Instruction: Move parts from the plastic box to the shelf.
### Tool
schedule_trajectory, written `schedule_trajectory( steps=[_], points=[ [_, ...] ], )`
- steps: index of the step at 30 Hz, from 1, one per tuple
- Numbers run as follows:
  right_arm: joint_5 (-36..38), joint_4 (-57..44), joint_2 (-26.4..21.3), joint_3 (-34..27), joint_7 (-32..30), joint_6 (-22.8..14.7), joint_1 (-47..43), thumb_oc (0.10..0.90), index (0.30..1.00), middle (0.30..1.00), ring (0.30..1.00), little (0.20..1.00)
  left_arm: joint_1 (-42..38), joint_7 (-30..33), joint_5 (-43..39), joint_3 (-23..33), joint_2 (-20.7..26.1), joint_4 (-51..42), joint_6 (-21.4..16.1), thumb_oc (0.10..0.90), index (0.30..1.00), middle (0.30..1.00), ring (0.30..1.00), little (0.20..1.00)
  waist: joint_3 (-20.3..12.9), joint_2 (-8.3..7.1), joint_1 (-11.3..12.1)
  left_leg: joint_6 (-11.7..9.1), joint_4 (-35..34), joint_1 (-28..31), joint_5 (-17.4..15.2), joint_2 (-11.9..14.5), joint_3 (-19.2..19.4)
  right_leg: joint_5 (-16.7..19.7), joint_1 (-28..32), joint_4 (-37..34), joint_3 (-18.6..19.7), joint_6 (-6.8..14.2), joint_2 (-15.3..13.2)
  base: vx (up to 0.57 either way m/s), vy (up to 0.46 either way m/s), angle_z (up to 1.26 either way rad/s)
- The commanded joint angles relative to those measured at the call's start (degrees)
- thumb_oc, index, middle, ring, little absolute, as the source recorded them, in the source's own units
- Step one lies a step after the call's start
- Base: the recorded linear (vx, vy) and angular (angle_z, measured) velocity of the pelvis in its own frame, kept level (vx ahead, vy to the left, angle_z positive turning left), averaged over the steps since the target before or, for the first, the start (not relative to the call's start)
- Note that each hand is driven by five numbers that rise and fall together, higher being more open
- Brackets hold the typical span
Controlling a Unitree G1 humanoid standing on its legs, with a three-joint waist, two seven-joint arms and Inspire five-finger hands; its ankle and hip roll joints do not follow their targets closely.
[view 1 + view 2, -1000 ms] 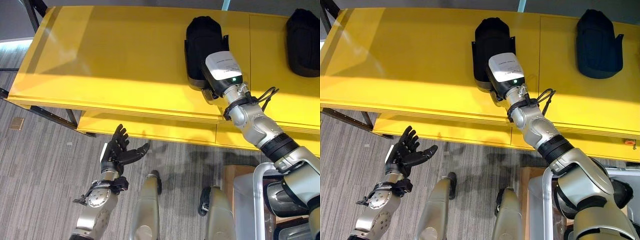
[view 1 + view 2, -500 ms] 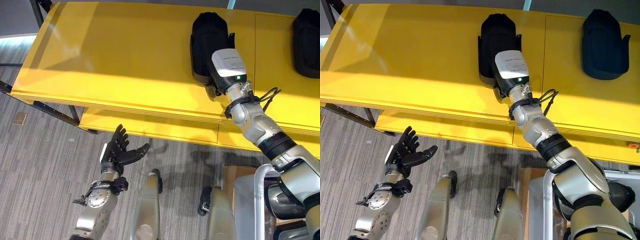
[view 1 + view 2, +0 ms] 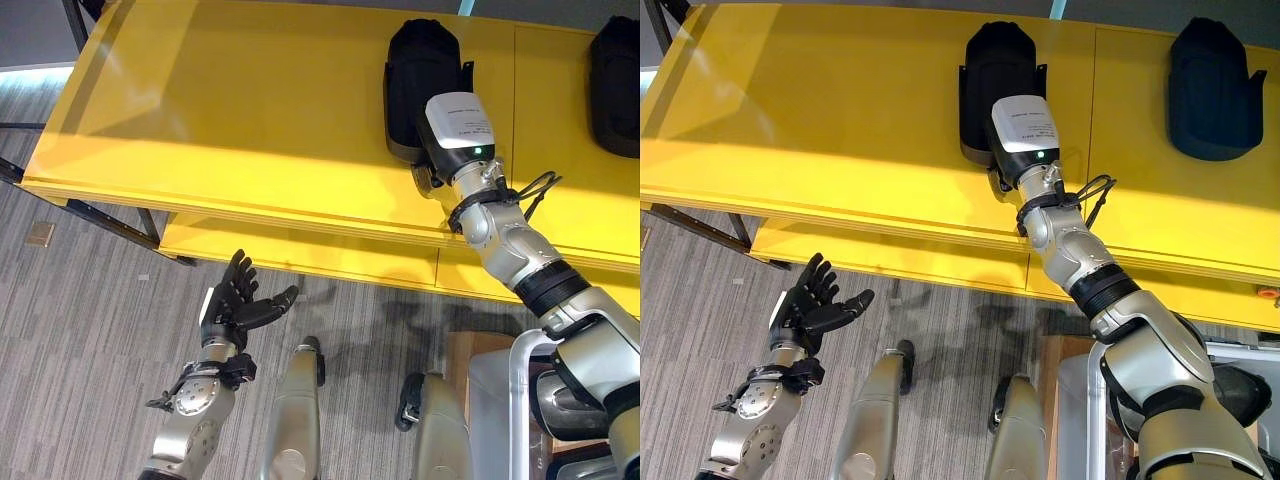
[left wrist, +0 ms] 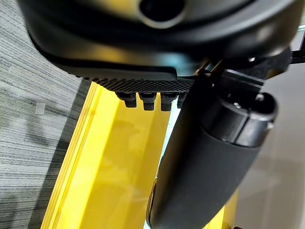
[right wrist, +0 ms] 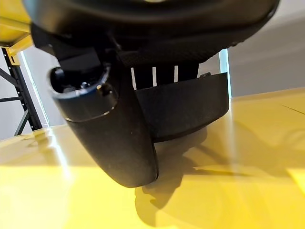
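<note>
Bare shelf (image 3: 230, 100) left of part (image 3: 420, 80)

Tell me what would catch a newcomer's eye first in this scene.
The bright yellow shelf spans the top of the head views, with two black parts lying on it: one near the middle, another at the far right. The right robot hand reaches onto the shelf at the middle part, fingers hidden against it. The left robot hand hangs open over the grey floor.

One black moulded part (image 3: 997, 85) lay flat on the yellow shelf (image 3: 820, 120), its near end under the right hand (image 3: 1025, 135). A second black part (image 3: 1208, 88) lay well apart, farther right.
</note>
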Motion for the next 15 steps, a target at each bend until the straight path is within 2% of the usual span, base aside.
schedule_trajectory(
  steps=[1,2,15],
  points=[
    [1.8,2.5,0.8,-2.0,-2.1,-1.0,-9.2,0.833,0.907,0.907,0.907,0.907,-0.7,-0.1,0.5,0.4,4.2,-7.1,-6.9,0.9,1.0,1.0,1.0,1.0,-2.0,0.64,1.9,1.7,3.2,3.2,-6.7,1.8,-3.0,1.3,1.4,-3.4,0.3,-1.0,0.9,0.0,0.0,0.0],
    [2.1,2.4,0.7,-2.1,-2.2,-1.0,-9.3,0.9,1.0,1.0,1.0,1.0,-0.7,-0.1,0.5,0.3,4.2,-7.1,-6.9,0.9,1.0,1.0,1.0,1.0,-1.9,0.64,1.9,1.7,3.2,3.1,-6.7,1.8,-3.0,1.4,1.4,-3.4,0.4,-1.0,0.9,0.0,0.0,0.0],
    [3.0,-6.1,-0.4,-3.8,-1.0,-1.8,-6.7,0.9,1.0,1.0,1.0,1.0,-0.5,0.5,0.6,1.1,3.5,-6.7,-6.3,0.9,1.0,1.0,1.0,1.0,-1.8,0.21,1.3,1.6,3.7,2.9,-6.9,2.0,-3.0,1.2,1.1,-2.8,0.2,-1.1,0.8,0.0,0.0,0.0]
  ],
)
